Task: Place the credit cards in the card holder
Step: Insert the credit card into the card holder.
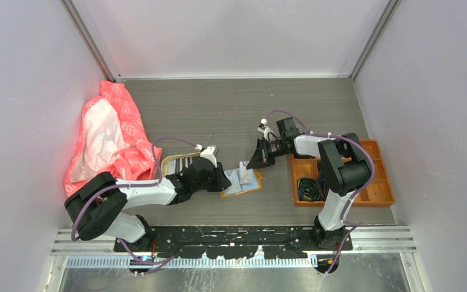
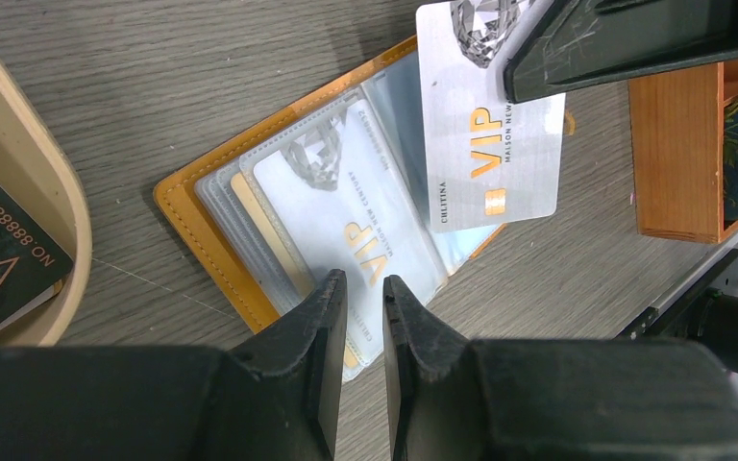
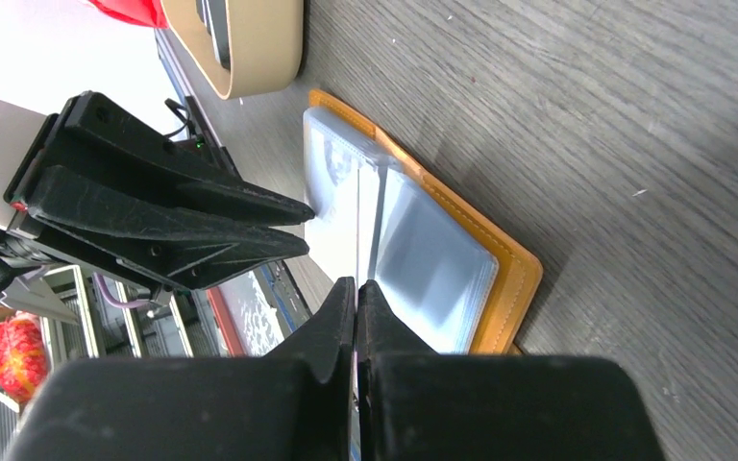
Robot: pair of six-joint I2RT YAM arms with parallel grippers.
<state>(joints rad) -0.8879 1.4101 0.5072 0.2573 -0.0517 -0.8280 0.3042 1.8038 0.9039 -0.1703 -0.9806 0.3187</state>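
The card holder (image 2: 202, 206) is laid open on the grey wood-grain table (image 2: 154, 77), its mustard-orange cover underneath and its clear plastic sleeves facing up. It is placed between the beige tray (image 2: 69, 216) and the orange wooden box (image 2: 677, 154). A sleeved card (image 2: 346, 211) is seen under the top sleeve, silver with a diamond printed on it. It is marked "VIP" in gold, with "MAISON NEW CENTURY" in small letters beside it. A second silver card (image 2: 490, 134) is clamped at its top edge between the closed fingers of the right gripper (image 3: 356, 288). This card is held over the far page of the holder, with its lower corner past the holder's edge. The same diamond and gold "VIP" are printed on it, with "MAISON NEW" alongside and "CHLITINA" near one edge. The left gripper (image 2: 365, 283) is held low at the near edge of the sleeves, only a narrow slit left between its fingers. Whether a sleeve is nipped there cannot be told. In the tray a dark card (image 2: 0, 250) is partly shown, marked "VIP" and a number beginning "NO .8888".
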